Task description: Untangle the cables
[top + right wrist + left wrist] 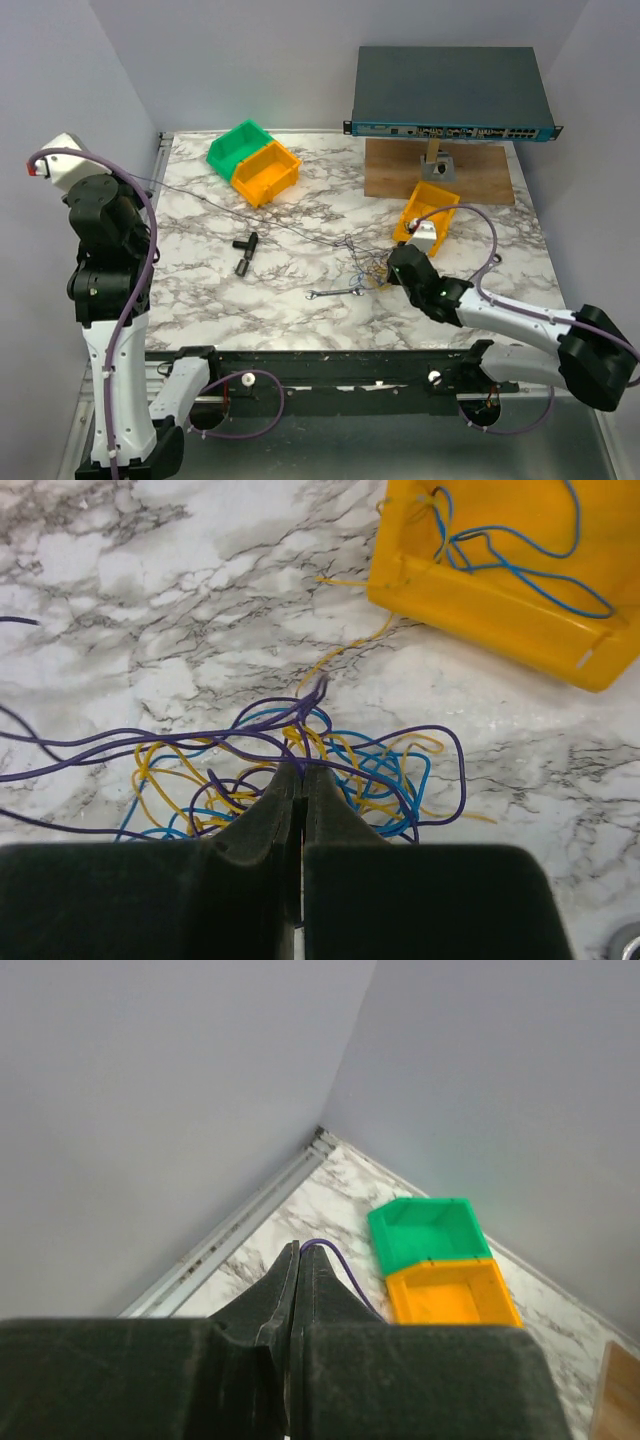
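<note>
Left gripper (298, 1255) is up high by the back-left corner, clenched on a purple cable (340, 1265) that curls out of its tips (a hair-thin line runs taut from there across the worktop (200, 300)). Down at the other end, the right gripper (301, 775) is pinched shut in the cables (290, 720), a knot of purple, blue and yellow loops lying on the marble just beside the silver wrench (335, 293). More blue wire sits in the yellow bin (480, 610) close by.
</note>
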